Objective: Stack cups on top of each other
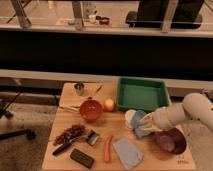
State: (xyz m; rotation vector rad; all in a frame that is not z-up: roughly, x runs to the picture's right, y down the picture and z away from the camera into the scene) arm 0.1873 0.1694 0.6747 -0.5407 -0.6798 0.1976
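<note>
- Tabletop [60,117]: wooden, carrying mixed kitchen items. The task's two cups sit at about 3 o'clock from its centre.
- Cream-white cup [130,118]: stands on the tabletop, directly at 6 o'clock of the green tray [120,95].
- Light blue cup [138,121]: touches the cream-white cup at that cup's 3 o'clock. It looks tilted, not yet seated on or in its partner.
- Tool [146,121]: reaches in from 3 o'clock and is right against the light blue cup. I cannot tell whether it is clamped on the cup or standing wide.
- Purple bowl [170,141]: at 4 o'clock of the cups, under the forearm, and not part of the stack.
- Metal cup [79,88]: far off at 10 o'clock, also not part of the stack.
- Step in hand, as judged: bringing the light blue cup to the cream-white one.
- Next move, as judged: lift the blue cup clear of the rim, centre it over the cream-white cup, level it, then lower it without knocking the lower cup toward 9 o'clock.
</note>
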